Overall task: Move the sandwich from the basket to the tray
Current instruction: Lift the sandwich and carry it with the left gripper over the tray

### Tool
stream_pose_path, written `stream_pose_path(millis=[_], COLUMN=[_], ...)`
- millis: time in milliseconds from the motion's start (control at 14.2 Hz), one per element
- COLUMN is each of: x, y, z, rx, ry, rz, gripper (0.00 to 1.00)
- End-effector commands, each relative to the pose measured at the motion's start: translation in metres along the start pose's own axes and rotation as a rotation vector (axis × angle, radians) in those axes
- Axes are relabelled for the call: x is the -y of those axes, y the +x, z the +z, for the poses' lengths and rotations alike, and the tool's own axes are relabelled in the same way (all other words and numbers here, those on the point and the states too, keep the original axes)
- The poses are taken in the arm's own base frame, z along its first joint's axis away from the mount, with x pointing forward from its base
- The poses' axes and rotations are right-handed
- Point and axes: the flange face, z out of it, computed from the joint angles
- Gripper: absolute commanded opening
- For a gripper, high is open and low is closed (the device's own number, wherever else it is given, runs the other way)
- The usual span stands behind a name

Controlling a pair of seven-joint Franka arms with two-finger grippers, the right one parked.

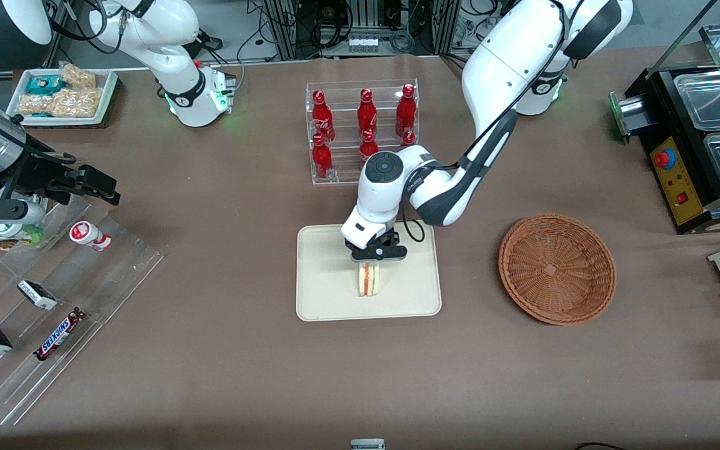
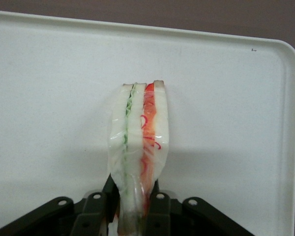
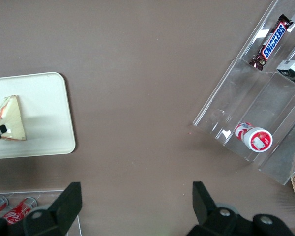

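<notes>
The brown table (image 1: pixel 222 375) is the biggest thing here. On it, the white left arm (image 1: pixel 497 81) bends down over the tray (image 1: pixel 329 294). The tray is flat, cream colored and has round corners and a low rim. It lies in the middle of the table.

The round brown wicker basket (image 1: pixel 557 269) sits beside the tray, toward the working arm's end of the table. Nothing is in it.

A clear rack (image 1: pixel 363 131) with 6 red cola bottles (image 1: pixel 322 115) stands farther from the front camera than the tray. A clear stepped shelf (image 1: pixel 54 312) lies toward the parked arm's end, with a Snickers bar (image 1: pixel 59 335) and a small red and white cup (image 1: pixel 88 235) on it.

The black gripper (image 1: pixel 375 255) is right above the tray and is clamped on the sandwich (image 1: pixel 369 279). In the left wrist view its 2 fingers (image 2: pixel 155 209) squeeze one end of the sandwich (image 2: pixel 137 147).

The sandwich stands on the tray with its cut edge facing up. It is a small wedge of pale bread. It has a green stripe and a red and orange stripe running along it. A shiny clear wrap covers it. From the right wrist view, the sandwich (image 3: pixel 11 118) looks like a triangle.
</notes>
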Motion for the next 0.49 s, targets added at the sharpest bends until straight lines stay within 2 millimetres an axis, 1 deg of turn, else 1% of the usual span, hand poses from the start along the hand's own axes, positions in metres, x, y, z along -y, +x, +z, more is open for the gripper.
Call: stream_pose_path(millis=[0,141,281,422], x=[-0.008,-0.005,0.013,0.024], y=[0.005,0.017,0.042,0.052], z=[-0.009,-0.043,-0.08,-0.118], rx=[-0.026,-0.042,-0.056,-0.066], ry=[-0.009,0.017,0.062,0.106], rz=[-0.025,-0.044,-0.08,-0.088], gripper=[1.0,1.0,1.0,1.0])
